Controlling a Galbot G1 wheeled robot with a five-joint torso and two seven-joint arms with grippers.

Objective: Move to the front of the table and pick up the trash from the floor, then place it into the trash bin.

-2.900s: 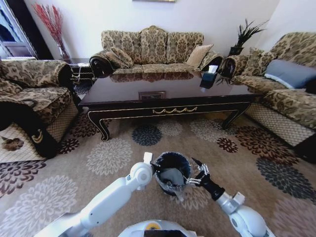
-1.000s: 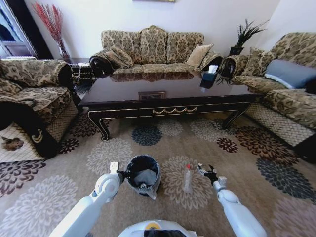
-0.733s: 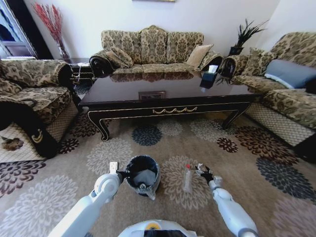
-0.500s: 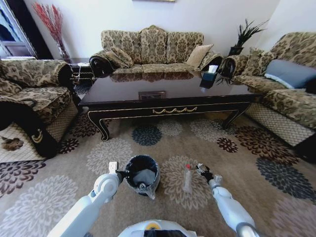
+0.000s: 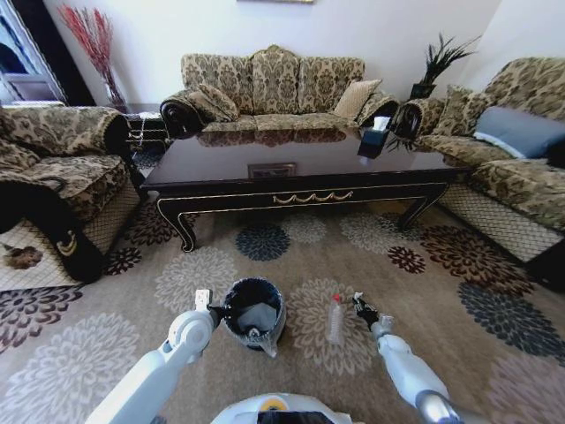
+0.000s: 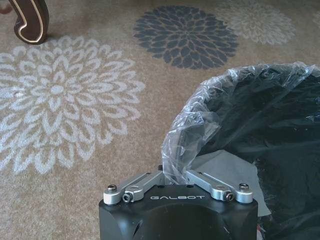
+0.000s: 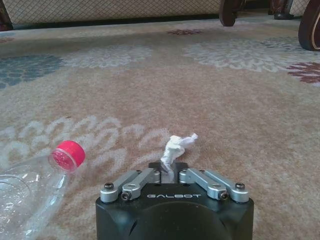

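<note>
Two grippers: both low over the beige flower-medallion carpet [image 5: 415, 234], in front of the long dark glossy wood table [image 5: 300, 168].
Left gripper [image 6: 172, 176]: closed on the crinkly liner at the rim of the small round black trash bin [image 5: 253, 311], which has come left and nearer the robot.
Right gripper [image 7: 170, 172]: has eased forward, closed on a crumpled white paper wad [image 7: 176, 146] resting on the carpet.
Clear plastic bottle with red cap [image 5: 335, 319]: lies on the carpet between bin and right gripper.
Meaning: paper is probably secured, not yet lifted; bottle awaits.
</note>
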